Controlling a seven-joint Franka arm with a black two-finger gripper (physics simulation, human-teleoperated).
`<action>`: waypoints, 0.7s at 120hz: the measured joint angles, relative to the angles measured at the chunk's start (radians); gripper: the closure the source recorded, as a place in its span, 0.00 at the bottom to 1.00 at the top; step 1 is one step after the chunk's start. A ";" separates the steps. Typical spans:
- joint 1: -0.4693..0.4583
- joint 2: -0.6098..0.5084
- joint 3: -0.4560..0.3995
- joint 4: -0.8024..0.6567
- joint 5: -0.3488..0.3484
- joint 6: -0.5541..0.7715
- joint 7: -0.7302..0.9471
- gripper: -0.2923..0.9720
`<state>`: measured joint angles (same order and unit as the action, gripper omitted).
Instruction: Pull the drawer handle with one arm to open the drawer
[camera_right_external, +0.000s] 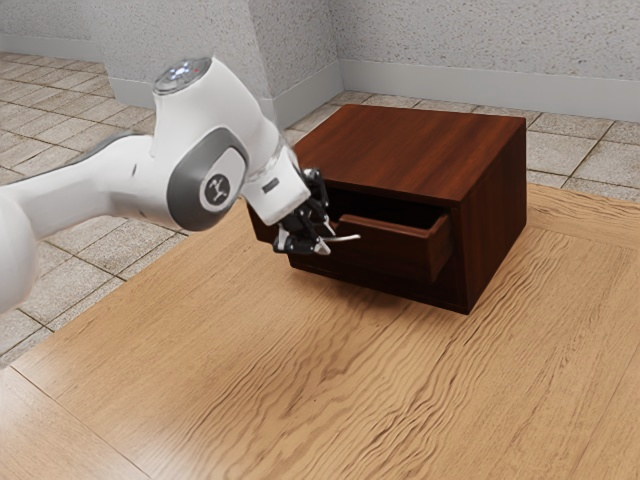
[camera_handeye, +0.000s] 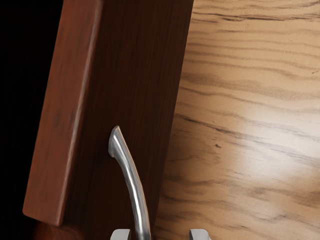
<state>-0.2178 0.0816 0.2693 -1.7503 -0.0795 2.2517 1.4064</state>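
Cabinet: we see a dark wooden cabinet (camera_right_external: 420, 140) standing on the wooden table (camera_right_external: 300, 380), at about 1 o'clock from the middle of the exterior view.
Drawer: the cabinet's 1 drawer (camera_right_external: 395, 248) stands partly out of its body. A dark gap shows above its front panel, and the panel's end juts clear of the cabinet face.
Handle: the silver handle (camera_right_external: 343, 238) sits on the drawer front, at 3 o'clock of the gripper in the exterior view.
Gripper: our gripper (camera_right_external: 312, 235) is at the handle, coming in from 9 o'clock of the drawer. In the wrist view the 2 fingertips (camera_handeye: 120, 234) stand apart with the curved bar between them. The bar lies close against 1 of them and well clear of the other, so we read the jaws as spread, hooked around the handle and not clamped on it.
Done: we judge the reach to the handle complete and the pull under way, since the drawer is out by a small part of its depth.
Left: most of the travel remains, in our judgement. We would need to draw the handle on toward 8 o'clock in the exterior view, away from the cabinet.
Risk: with the jaws not pinching, the bar could slide off the fingertip if our pull drifts sideways.
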 joint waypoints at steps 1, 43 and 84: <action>0.000 -0.002 0.000 -0.003 0.000 0.001 0.000 0.72; -0.010 -0.092 0.003 -0.106 0.009 0.025 -0.002 0.73; -0.008 -0.168 0.005 -0.188 0.032 0.040 -0.008 0.73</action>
<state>-0.2255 -0.0861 0.2746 -1.9380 -0.0471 2.2912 1.3986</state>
